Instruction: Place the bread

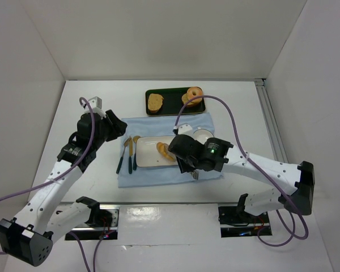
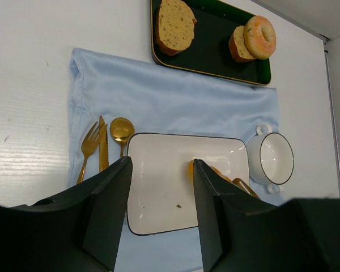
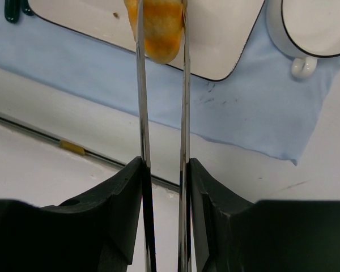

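Right gripper (image 3: 164, 170) pressed shut on tongs (image 3: 184, 85). Tong tips pinch the bread (image 3: 158, 28) over right part of plate (image 3: 226, 45), on blue cloth (image 3: 255, 107). Cannot tell if bread touches plate. Left gripper (image 2: 161, 164) spread, empty, near cloth's far left corner.

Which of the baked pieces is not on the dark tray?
The roll, pinched in the tongs at the white plate. The toast and the doughnut both lie on the tray.
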`<state>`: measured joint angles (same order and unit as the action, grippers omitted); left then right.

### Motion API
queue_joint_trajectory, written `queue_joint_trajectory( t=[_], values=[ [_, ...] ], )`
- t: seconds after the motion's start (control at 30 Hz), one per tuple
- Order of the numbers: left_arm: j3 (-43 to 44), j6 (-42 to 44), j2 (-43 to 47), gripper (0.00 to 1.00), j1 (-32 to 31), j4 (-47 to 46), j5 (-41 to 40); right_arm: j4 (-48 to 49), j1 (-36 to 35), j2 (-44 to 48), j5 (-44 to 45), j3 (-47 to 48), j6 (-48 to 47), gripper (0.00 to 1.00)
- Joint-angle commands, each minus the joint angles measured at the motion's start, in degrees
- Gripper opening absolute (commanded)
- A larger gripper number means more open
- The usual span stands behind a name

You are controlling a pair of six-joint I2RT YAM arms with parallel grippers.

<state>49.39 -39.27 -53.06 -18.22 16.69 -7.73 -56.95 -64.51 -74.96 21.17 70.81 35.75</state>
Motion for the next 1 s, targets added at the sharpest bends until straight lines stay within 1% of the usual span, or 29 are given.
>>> queue_joint_trajectory(
  t=[0.0,0.1,0.13,0.23,0.3,0.47,0.63,0.73,0.97],
  values=[
    [1.06,-0.20,1.03,0.60,-0.24,-1.66,-0.36,1.58,-0.26,1.75,5.89,0.03,1.69,0.00],
    [1.06,-0.72,1.03,0.60,-0.24,-1.66,0.16,3.68,-0.26,0.61,8.80,-1.45,1.09,0.00],
    [1.06,-0.72,1.03,0.60,-0.24,-1.66,0.17,5.69,-0.26,0.60,9.85,-1.98,1.08,0.00],
    [1.06,-0.72,1.03,0.60,-0.24,-1.66,0.17,9.38,0.35,-0.80,10.56,-4.44,-0.15,0.00],
    [1.06,-0.72,1.03,0.60,-0.24,-1.66,0.17,13.08,2.19,-2.28,10.56,-6.55,-0.85,0.00],
    [1.68,0.33,0.50,0.60,-0.24,-1.66,0.17,17.91,3.34,-6.16,5.48,-7.87,-2.88,0.00],
    [2.21,0.86,0.50,0.60,-0.24,-1.13,0.17,19.16,3.34,-6.96,1.95,-8.40,-4.02,0.00],
    [2.21,0.86,0.50,0.60,-0.24,-1.13,0.17,19.68,3.34,-6.96,0.63,-8.40,-4.02,0.04],
    [2.21,0.86,-0.03,0.60,-0.24,-1.13,0.70,18.01,3.87,-7.48,0.63,-6.21,-4.63,0.21]
  ],
)
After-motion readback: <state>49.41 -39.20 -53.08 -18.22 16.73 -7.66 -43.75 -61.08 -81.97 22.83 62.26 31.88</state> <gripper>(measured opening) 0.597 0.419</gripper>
